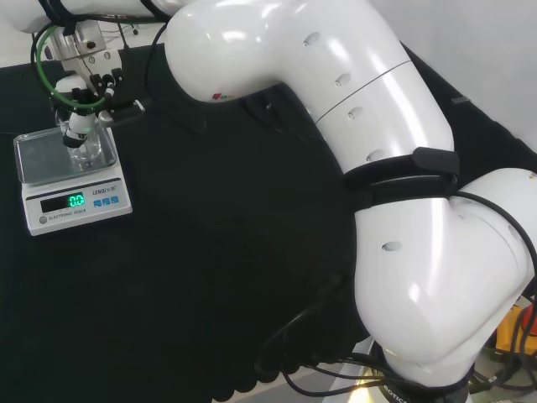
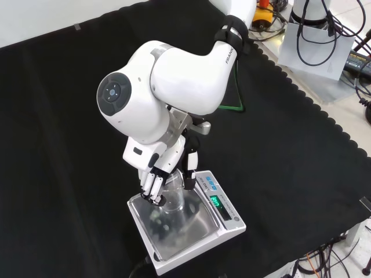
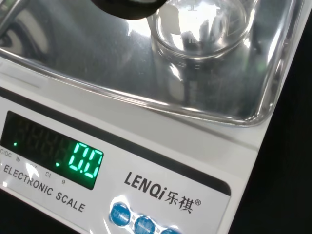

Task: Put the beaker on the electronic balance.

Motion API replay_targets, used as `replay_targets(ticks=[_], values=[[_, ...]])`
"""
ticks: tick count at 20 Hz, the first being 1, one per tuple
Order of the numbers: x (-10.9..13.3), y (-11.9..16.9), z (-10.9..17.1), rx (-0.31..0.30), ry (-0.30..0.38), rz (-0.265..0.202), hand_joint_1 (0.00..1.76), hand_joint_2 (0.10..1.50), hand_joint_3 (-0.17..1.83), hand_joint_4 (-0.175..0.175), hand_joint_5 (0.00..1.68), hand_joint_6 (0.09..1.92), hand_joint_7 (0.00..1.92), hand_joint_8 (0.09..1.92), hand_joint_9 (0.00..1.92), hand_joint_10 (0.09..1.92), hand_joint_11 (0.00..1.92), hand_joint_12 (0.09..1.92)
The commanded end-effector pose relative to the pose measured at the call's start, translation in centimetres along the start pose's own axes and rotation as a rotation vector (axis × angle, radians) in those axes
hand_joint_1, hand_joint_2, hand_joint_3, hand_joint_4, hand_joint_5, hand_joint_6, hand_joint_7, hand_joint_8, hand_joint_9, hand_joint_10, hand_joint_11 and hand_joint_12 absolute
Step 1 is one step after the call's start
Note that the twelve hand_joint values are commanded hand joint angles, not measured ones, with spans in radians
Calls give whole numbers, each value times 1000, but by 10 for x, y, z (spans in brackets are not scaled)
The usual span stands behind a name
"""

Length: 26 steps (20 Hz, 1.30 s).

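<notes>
A white electronic balance (image 1: 77,201) with a shiny steel pan stands at the left of the head view, low in the front view (image 2: 179,234). The clear glass beaker (image 2: 174,200) is upright over the pan's right part in the head view, empty as far as I can see. The black and white hand (image 2: 155,180) reaches down from above, with fingers on one side of the beaker and the thumb on the other. In the head view the hand (image 1: 78,117) hides the upper part of the beaker (image 1: 86,153). The wrist view shows the beaker's base (image 3: 204,29) at the pan (image 3: 97,53); whether it rests there I cannot tell.
Black cloth (image 2: 69,116) surrounds the balance. A green cable loop (image 1: 52,82) hangs by the wrist. The arm's big white link (image 2: 151,92) stands above the balance in the front view. Cables and boxes (image 2: 324,40) lie beyond the cloth's scalloped edge at the upper right.
</notes>
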<state>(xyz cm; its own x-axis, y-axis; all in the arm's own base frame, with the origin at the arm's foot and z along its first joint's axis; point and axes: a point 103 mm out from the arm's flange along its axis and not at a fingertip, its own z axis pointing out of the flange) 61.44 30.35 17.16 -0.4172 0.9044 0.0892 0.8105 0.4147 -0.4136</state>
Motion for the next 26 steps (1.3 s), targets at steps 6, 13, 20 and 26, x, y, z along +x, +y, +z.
replay_targets(ticks=[6, 13, 20, 26], values=[[1, 0, 3, 53, -2, -12, 1147, 1055, -175, -23, 262, 1178, 469, 1143, 761, 1028, 674, 1296], [0, -9, -17, 50, -11, -31, 847, 854, -175, 42, 57, 141, 103, 867, 371, 919, 123, 1524], [-10, -40, -62, -13, -44, -34, 753, 817, -175, 66, 0, 87, 0, 747, 197, 924, 0, 1529], [-30, -74, -83, -69, -36, -4, 747, 814, -175, 71, 0, 87, 0, 730, 178, 925, 0, 1520]])
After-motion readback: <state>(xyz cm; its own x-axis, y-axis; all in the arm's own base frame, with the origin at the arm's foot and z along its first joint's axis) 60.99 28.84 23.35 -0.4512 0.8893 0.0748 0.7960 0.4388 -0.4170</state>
